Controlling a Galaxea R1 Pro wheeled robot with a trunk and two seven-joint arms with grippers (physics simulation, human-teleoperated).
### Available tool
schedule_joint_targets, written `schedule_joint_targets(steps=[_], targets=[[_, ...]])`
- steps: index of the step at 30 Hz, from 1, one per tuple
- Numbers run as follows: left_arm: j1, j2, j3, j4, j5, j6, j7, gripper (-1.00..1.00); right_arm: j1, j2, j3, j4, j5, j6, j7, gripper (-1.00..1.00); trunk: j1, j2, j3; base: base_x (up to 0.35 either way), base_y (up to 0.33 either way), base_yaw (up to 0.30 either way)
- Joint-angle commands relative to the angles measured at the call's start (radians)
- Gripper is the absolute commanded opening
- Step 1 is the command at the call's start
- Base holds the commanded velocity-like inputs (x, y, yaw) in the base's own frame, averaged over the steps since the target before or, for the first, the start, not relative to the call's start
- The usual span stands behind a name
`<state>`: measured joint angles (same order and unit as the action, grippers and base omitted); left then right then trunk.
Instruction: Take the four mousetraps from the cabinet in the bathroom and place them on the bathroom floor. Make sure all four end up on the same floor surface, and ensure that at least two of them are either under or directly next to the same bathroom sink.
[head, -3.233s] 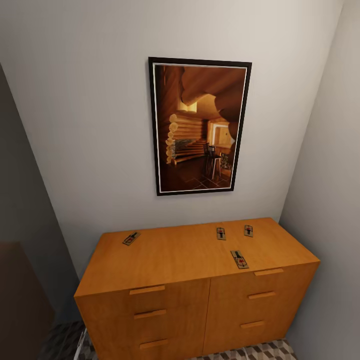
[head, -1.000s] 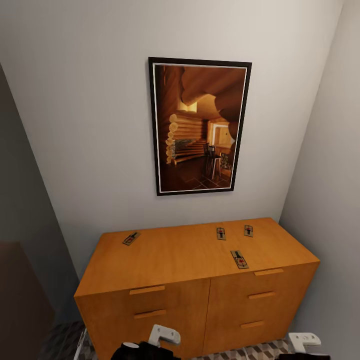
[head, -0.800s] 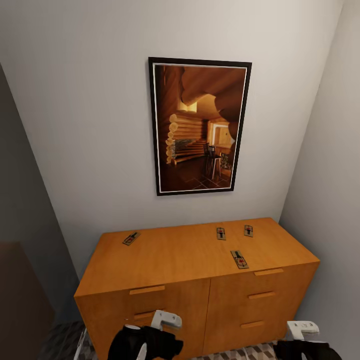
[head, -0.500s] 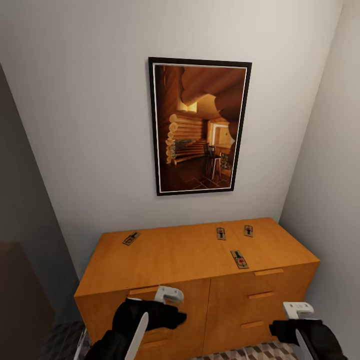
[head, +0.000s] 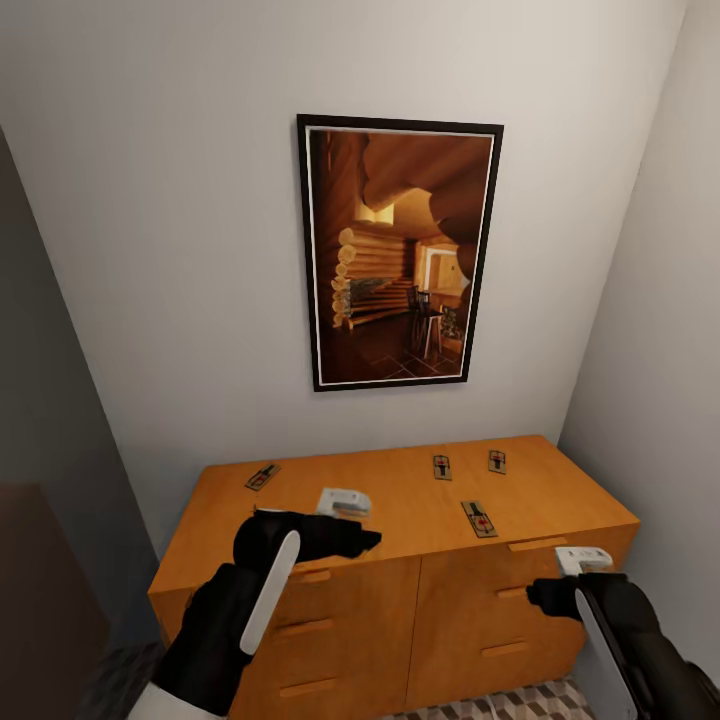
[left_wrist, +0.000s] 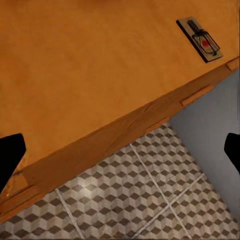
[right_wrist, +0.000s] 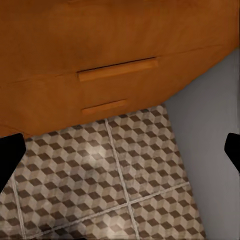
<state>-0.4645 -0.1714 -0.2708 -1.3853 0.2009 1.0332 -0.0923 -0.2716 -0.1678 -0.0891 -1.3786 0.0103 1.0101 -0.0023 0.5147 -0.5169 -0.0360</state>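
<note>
Several mousetraps lie on top of the orange-brown cabinet (head: 340, 510): one at the back left (head: 262, 477), two at the back right (head: 441, 466) (head: 497, 461) and one near the front edge (head: 479, 519). My left gripper (head: 352, 541) hovers open over the top's front edge, left of the front mousetrap (left_wrist: 202, 44). In the left wrist view its black fingertips (left_wrist: 10, 156) stand wide apart with nothing between them. My right gripper (head: 548, 596) is open in front of the right-hand drawers, over the bathroom floor (right_wrist: 100, 185).
A framed picture (head: 398, 250) hangs on the wall above the cabinet. A side wall (head: 660, 380) stands close to the cabinet's right end. Slim bar handles (right_wrist: 118, 69) run across the drawer fronts. Cube-patterned tiles (left_wrist: 135, 200) lie below the cabinet front.
Both arms have risen into the head view from below. The left gripper has climbed to the cabinet top's front edge, the right to top-drawer height. The mousetraps have not moved.
</note>
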Motion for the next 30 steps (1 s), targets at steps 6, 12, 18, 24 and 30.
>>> schedule_joint_targets(steps=[6,12,18,24,30], targets=[[-0.087,0.003,0.007,0.01,0.012,0.007,-0.003,1.0,-0.077,0.003,0.003,0.007,-0.003,0.009,-0.004,1.0,0.001,-0.002,-0.002,0.0,0.0,0.0],[-0.198,0.013,0.053,0.055,0.014,0.011,0.0,1.0,-0.193,0.015,0.008,0.034,-0.005,0.017,-0.011,1.0,0.001,-0.002,-0.002,0.0,0.0,0.0],[-0.301,0.038,0.121,0.171,0.012,0.013,0.002,1.0,-0.31,0.039,0.01,0.075,-0.004,0.037,-0.033,1.0,0.001,-0.002,-0.002,0.0,0.0,0.0],[-0.407,0.089,0.168,0.371,0.005,0.006,0.012,1.0,-0.447,0.11,0.012,0.157,-0.004,0.037,-0.09,1.0,0.001,-0.002,-0.002,0.0,0.0,0.0],[-0.451,0.132,0.179,0.47,-0.004,0.001,0.026,1.0,-0.546,0.185,0.042,0.255,-0.003,0.037,-0.164,1.0,0.001,-0.002,-0.002,0.0,0.0,0.0]])
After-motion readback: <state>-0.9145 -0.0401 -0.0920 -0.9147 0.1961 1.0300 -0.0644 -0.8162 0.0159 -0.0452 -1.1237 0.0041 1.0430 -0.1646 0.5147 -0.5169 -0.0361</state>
